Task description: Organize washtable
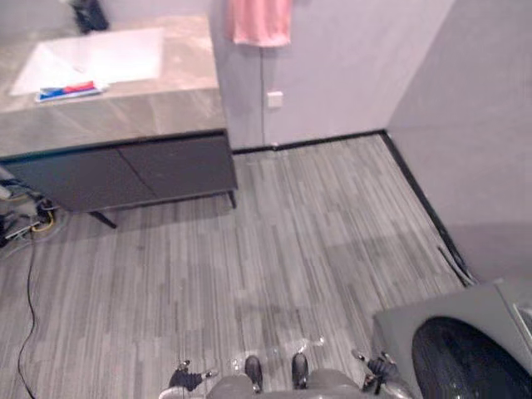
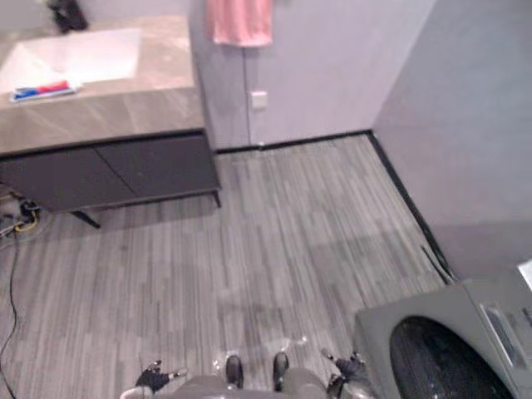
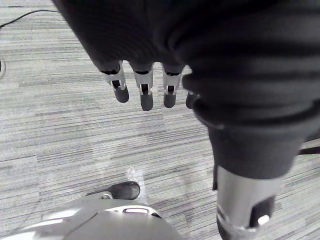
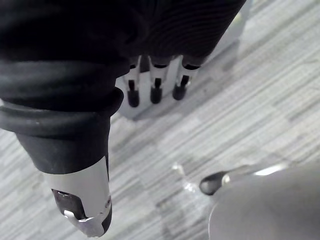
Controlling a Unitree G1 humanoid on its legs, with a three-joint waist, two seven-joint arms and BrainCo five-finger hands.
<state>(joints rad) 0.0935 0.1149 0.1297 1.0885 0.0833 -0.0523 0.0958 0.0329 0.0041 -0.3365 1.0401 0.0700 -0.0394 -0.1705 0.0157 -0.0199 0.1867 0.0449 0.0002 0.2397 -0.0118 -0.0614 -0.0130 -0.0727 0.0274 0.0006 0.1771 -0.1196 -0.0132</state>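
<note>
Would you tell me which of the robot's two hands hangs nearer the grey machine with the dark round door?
The right hand, just beside that grey round-doored machine; the left hand hangs on the far side.

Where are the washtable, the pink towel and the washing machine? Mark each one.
washtable (image 1: 150, 108): left eye view, bare stone top.
pink towel (image 1: 259, 21): left eye view, middle of the cloth.
washing machine (image 2: 449, 362): right eye view, dark round door.

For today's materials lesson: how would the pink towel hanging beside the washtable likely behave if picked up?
The pink towel hangs limp and flat, so it is probably floppy and would drape over the fingers. Being cloth, it is likely light for its size and unlikely to roll or break.
</note>
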